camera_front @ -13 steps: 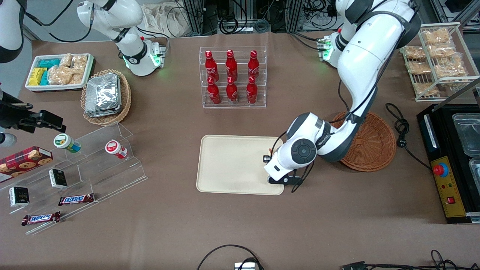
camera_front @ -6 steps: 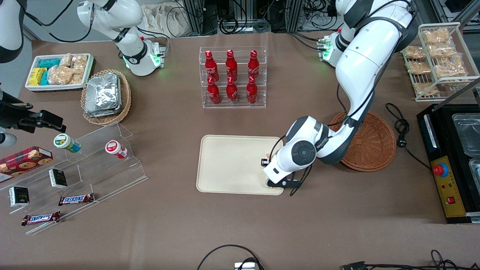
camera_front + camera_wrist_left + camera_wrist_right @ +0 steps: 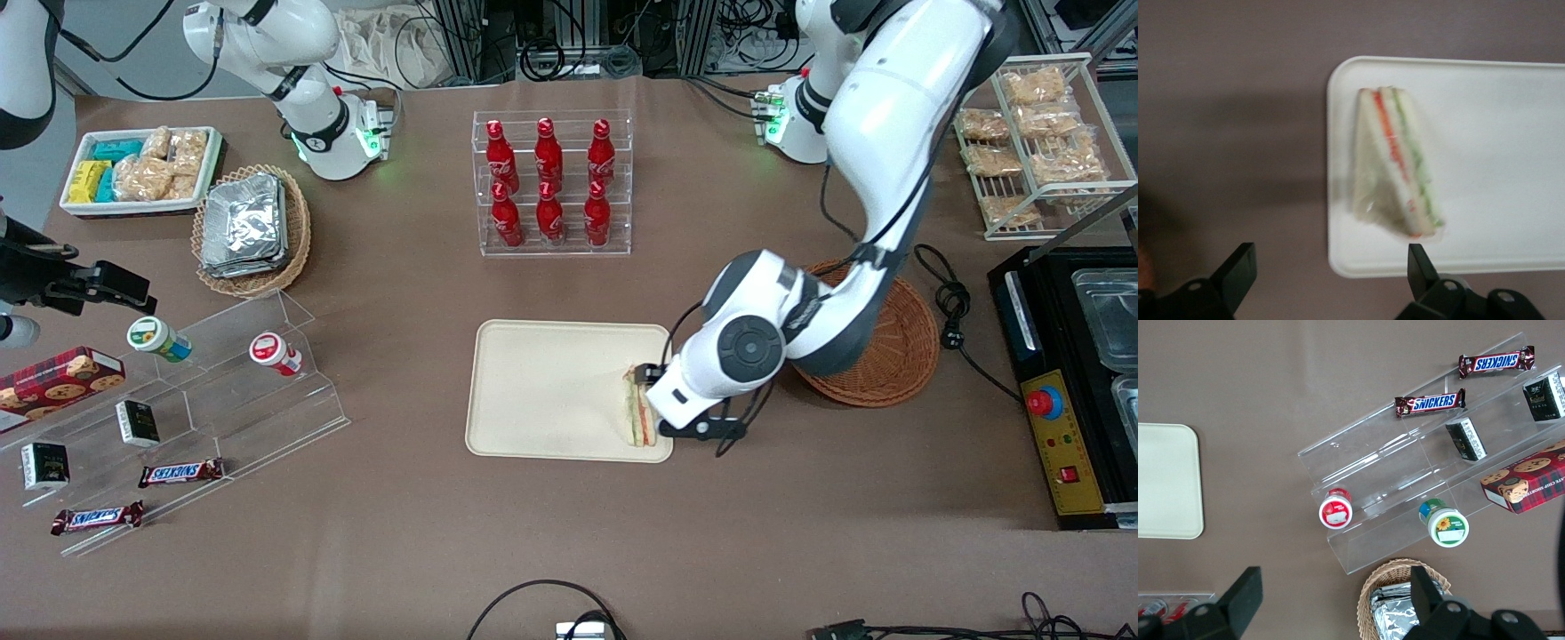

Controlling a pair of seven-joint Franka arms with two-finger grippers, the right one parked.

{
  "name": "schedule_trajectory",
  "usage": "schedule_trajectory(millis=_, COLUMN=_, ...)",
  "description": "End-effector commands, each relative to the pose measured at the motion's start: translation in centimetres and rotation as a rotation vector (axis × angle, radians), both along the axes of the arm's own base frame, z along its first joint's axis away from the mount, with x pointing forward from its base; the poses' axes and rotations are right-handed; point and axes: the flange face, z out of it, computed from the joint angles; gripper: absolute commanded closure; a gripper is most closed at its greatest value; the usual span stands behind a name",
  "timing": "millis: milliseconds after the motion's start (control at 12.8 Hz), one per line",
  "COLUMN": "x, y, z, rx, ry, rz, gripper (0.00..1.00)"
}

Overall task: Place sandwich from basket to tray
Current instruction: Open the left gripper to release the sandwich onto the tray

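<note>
Sandwich point(image 3: 637, 406) standing on edge on the cream tray point(image 3: 542, 391) at its end nearest the reddish-brown basket point(image 3: 893, 356), gripper point(image 3: 1331, 270) raised above it, fingers spread wide, holding nothing, basket bare.

Gripper point(image 3: 1328, 277): fingers spread wide, above the tray's edge, holding nothing; bare air between it and the sandwich point(image 3: 637, 407).
Tray point(image 3: 542, 391): the sandwich takes only the corner nearest the working arm; the remaining surface is bare.
Basket point(image 3: 889, 342): just beside the tray, partly covered by the arm.
Bottle rack point(image 3: 551, 182): stands farther from the front camera than the tray, brown tabletop between.
</note>
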Motion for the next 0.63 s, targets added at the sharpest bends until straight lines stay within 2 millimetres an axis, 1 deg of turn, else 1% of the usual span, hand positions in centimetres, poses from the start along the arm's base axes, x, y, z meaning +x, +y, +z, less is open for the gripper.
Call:
schedule_trajectory(millis=0, x=-1.5, y=8.6, z=4.9, rx=0.087, ry=-0.013, rz=0.076, gripper=0.0)
schedule_trajectory(millis=78, x=-2.2, y=11.7, z=5.9, rx=0.108, ry=-0.016, rz=0.107, gripper=0.0)
schedule_trajectory(millis=157, x=-3.3, y=13.0, z=6.8, rx=0.127, ry=-0.023, rz=0.103, gripper=0.0)
schedule_trajectory(millis=235, x=-4.1, y=14.9, z=6.9, rx=0.144, ry=-0.024, rz=0.126, gripper=0.0)
schedule_trajectory(millis=313, x=-4.4, y=17.6, z=6.6, rx=0.149, ry=-0.037, rz=0.164, gripper=0.0)
schedule_trajectory(millis=391, x=-5.1, y=19.0, z=6.6, rx=0.152, ry=-0.07, rz=0.186, gripper=0.0)
schedule_trajectory(millis=470, x=-5.5, y=19.5, z=6.9, rx=0.155, ry=-0.096, rz=0.191, gripper=0.0)
schedule_trajectory(millis=548, x=-5.2, y=20.8, z=7.4, rx=0.153, ry=-0.101, rz=0.203, gripper=0.0)
